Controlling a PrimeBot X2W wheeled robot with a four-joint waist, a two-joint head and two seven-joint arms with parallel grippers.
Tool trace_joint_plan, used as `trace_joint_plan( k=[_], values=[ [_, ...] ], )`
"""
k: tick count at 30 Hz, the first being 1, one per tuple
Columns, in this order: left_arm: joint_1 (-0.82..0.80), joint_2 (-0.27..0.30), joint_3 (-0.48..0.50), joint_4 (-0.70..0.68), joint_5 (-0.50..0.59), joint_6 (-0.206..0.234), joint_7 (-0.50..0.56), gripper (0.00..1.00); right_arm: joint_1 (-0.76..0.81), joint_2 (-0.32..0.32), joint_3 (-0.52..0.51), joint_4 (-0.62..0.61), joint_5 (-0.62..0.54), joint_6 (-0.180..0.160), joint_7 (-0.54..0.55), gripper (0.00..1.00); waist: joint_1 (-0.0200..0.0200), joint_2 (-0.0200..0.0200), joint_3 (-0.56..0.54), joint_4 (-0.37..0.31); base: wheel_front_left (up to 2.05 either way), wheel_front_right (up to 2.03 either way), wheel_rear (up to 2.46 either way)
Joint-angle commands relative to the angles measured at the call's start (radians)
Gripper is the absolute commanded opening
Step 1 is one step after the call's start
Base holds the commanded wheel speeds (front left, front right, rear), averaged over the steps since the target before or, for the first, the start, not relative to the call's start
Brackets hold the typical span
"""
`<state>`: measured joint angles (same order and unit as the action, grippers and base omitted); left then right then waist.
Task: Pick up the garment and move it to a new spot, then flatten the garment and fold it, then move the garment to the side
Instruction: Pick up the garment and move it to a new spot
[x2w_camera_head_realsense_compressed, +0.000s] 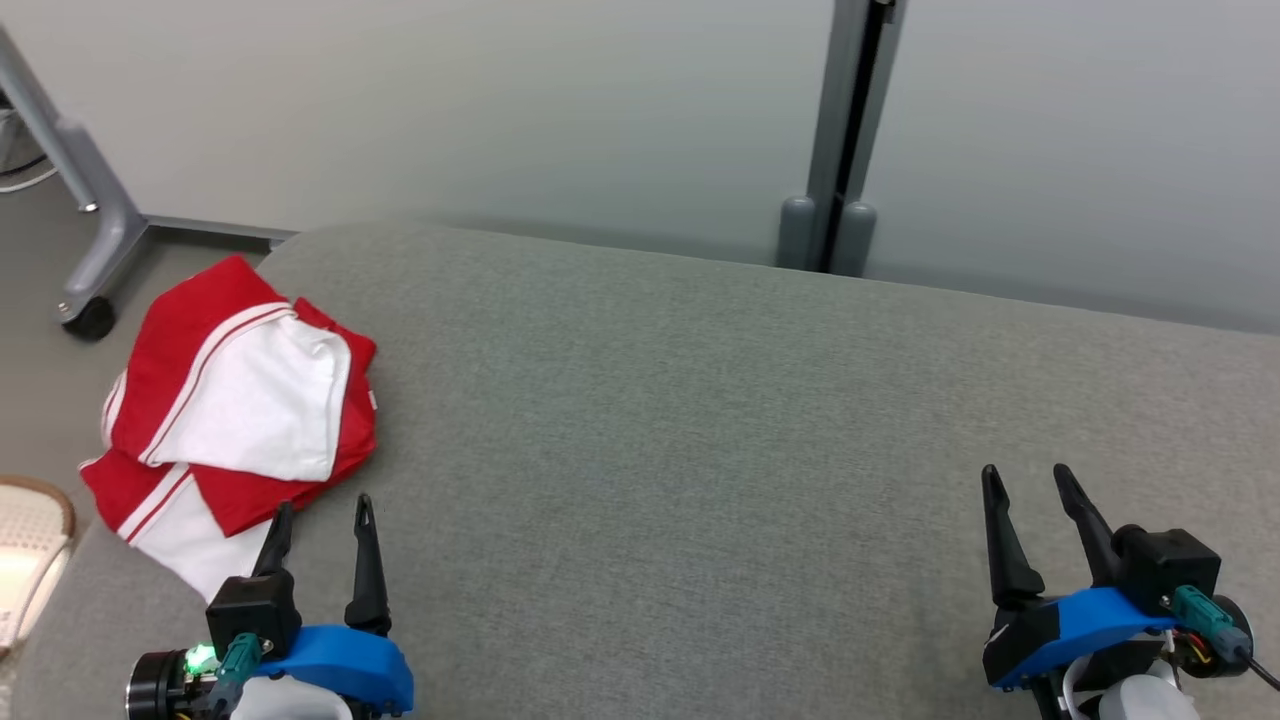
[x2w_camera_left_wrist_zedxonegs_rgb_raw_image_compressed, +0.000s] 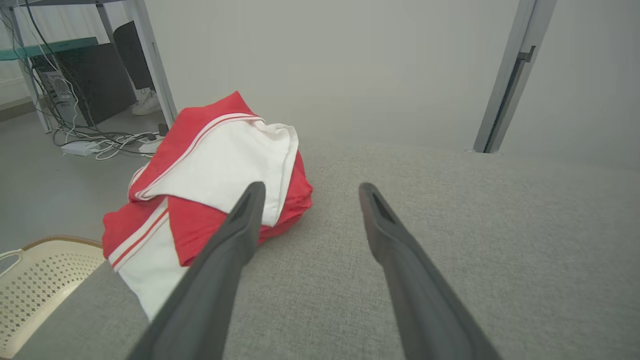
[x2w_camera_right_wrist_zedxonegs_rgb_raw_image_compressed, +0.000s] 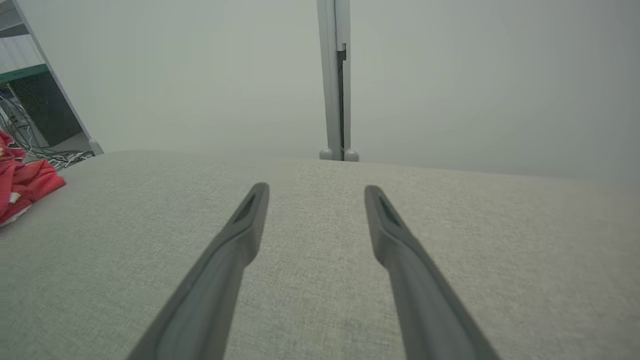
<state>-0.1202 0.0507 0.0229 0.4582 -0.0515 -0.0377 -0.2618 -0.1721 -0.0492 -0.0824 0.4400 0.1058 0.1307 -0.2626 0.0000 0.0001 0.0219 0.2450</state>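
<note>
The loosely folded red-and-white garment (x2w_camera_head_realsense_compressed: 240, 400) lies at the left edge of the grey fabric-covered counter (x2w_camera_head_realsense_compressed: 700, 450). The left gripper (x2w_camera_head_realsense_compressed: 324, 502) is at the counter's near left, fingers apart, empty. The right gripper (x2w_camera_head_realsense_compressed: 1025, 470) is at the counter's near right, fingers apart, empty.
</note>
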Motion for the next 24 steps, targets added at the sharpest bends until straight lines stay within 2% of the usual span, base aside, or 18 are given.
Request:
trace_joint_plan(
  k=[1,17,24],
  values=[
    [-0.011,0.000,0.005,-0.003,0.003,-0.002,-0.005,1.00,-0.010,-0.003,-0.001,-0.003,-0.002,0.000,-0.003,1.00,0.0000,-0.0001,0.025,0.037,0.00,0.00,0.00],
    [0.007,0.000,0.064,-0.006,0.001,0.000,-0.005,1.00,-0.039,-0.003,0.061,0.011,-0.049,0.000,-0.003,1.00,0.0000,-0.0001,0.057,0.287,0.00,0.00,0.00],
    [0.030,0.000,0.105,-0.047,-0.040,0.029,-0.005,1.00,-0.097,-0.003,0.134,0.039,-0.064,0.000,-0.004,1.00,0.0000,-0.0001,0.101,0.309,0.00,0.00,0.00]
  ],
)
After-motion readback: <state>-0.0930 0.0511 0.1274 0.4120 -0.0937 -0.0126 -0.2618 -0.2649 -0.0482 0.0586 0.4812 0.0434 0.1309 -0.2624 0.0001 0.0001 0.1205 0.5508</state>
